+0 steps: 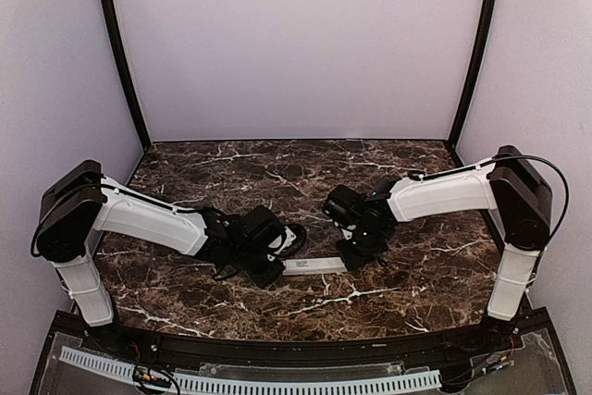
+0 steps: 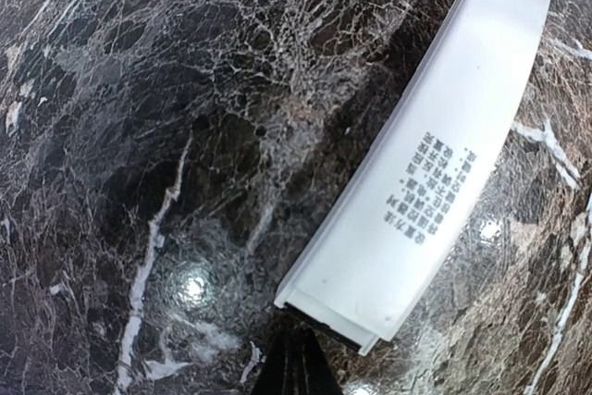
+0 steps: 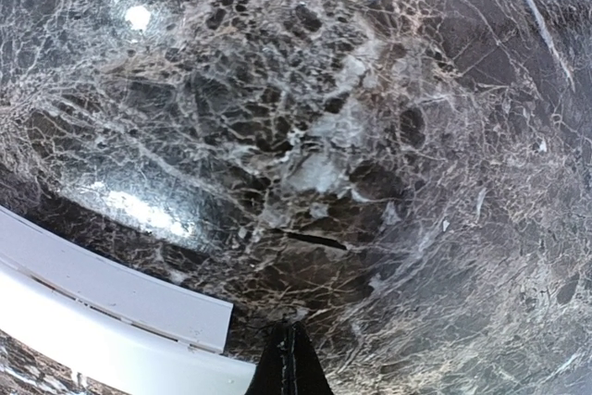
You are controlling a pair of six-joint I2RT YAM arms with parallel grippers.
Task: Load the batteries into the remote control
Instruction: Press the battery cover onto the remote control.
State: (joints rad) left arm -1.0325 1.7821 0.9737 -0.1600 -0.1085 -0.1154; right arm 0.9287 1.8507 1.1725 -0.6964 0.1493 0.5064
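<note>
- Left tool (image 1: 267, 268) is down low over the table (image 1: 277, 168), near the middle, right at the left end of the remote (image 1: 314, 266). On its wrist cam the fingers (image 2: 287, 372) are pinched together into one thin dark wedge, so it's clenched on itself.
- Right tool (image 1: 357, 254) is pretty much the mirror of that, down at the remote's right end. Its fingers (image 3: 279, 375) are pressed flat against each other too, clenched the same way.
- The remote lies flat on the table between the two tools. It runs roughly left to right, with the right end a touch farther back than the left.
- Left wrist cam: the remote's end sits just past the fingertips, and I can't tell if they actually touch it. That end has a dark strip (image 2: 324, 321) along its edge. There's a block of small grey print (image 2: 435, 187) on the white face, too small to read.
- Right wrist cam: the remote's other end comes in at the lower left, its corner just beside the fingertips. There's a step along its length, like a thin layer sitting on a thicker one.
- Table is dark marble-look with white veins and a few glare spots.
</note>
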